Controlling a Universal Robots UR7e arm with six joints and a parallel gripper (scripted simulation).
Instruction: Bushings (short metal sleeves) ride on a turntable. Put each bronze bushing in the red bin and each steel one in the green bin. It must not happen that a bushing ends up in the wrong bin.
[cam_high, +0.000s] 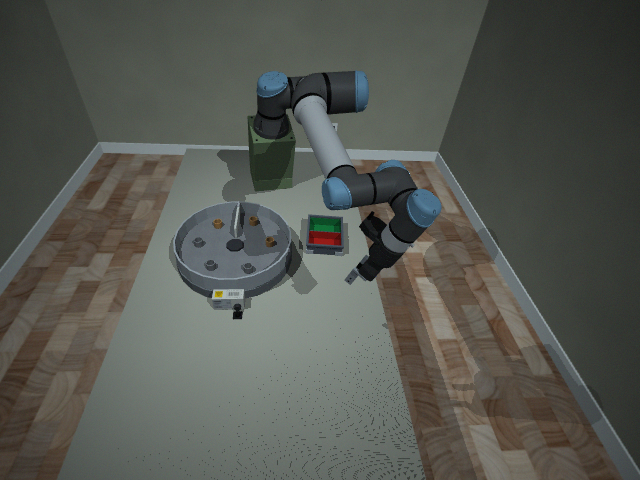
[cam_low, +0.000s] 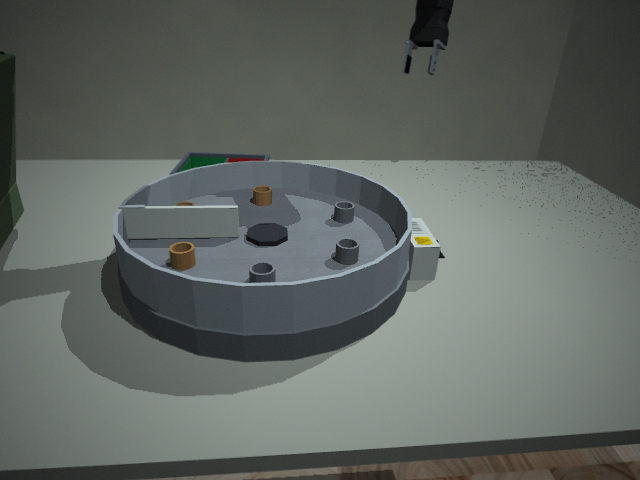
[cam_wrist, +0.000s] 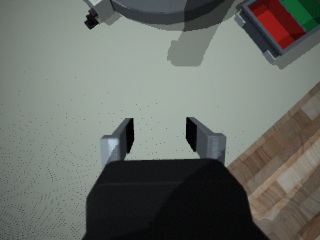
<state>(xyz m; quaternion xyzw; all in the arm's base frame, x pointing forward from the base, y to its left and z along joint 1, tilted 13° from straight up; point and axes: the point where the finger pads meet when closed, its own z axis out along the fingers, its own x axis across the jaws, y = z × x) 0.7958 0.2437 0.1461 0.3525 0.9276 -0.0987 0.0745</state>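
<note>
In the top view the turntable (cam_high: 196, 268) (cam_low: 268, 310) (cam_wrist: 165, 15) sits left of centre, with six bushings standing on it. The bronze ones are one (cam_high: 218, 223) (cam_low: 182, 255) at its upper left, one (cam_high: 253, 220) at its upper right and one (cam_high: 270, 241) (cam_low: 262, 195) at its right; the steel ones are one (cam_high: 199, 241) (cam_low: 262, 273) at its left and two along its lower part, left (cam_high: 210, 265) (cam_low: 346, 251) and right (cam_high: 248, 268) (cam_low: 343, 212). A pale divider (cam_high: 236, 219) (cam_low: 180, 222) stands between the two upper bronze ones. Near the middle of that frame, the green bin (cam_high: 325, 224) (cam_low: 206, 163) (cam_wrist: 302, 11) lies directly above the red bin (cam_high: 325, 238) (cam_low: 247, 160) (cam_wrist: 276, 22), and no bushing shows in either. The claw (cam_high: 356, 276) (cam_low: 419, 72) (cam_wrist: 160, 128) hangs at the upper right of the exterior view, its fingers spread wide with nothing between them. In the wrist view both bins are at the upper right.
</note>
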